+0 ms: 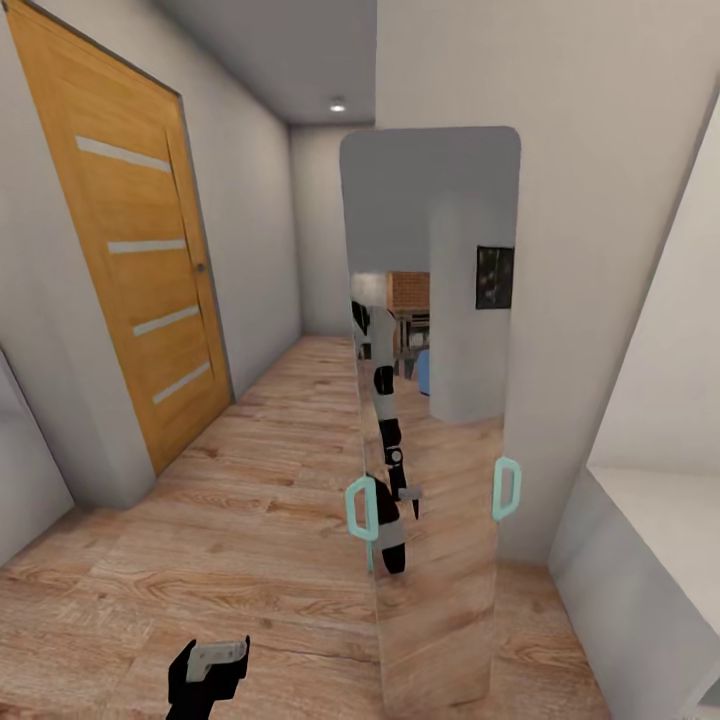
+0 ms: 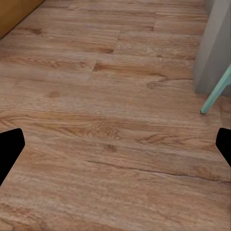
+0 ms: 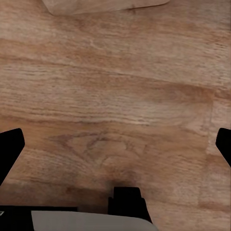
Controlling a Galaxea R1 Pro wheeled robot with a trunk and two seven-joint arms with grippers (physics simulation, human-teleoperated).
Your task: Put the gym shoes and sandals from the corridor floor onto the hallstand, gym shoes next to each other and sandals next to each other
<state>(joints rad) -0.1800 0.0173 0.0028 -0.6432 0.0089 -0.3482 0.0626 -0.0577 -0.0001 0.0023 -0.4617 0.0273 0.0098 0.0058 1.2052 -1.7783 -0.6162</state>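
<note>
Nearest me, my left gripper (image 1: 212,668) hangs low over the corridor floor (image 1: 250,520), its fingers (image 2: 9,149) spread wide with nothing between them; I judge I keep it ready while driving. Further left stands the wooden door (image 1: 130,250), then the tall mirror (image 1: 440,400) ahead, reflecting my own arm. My right gripper (image 3: 115,144) is likewise splayed over bare planks. At far right a pale grey unit (image 1: 650,560), probably the hallstand, edges in. Neither shoes nor sandals appear yet.
</note>
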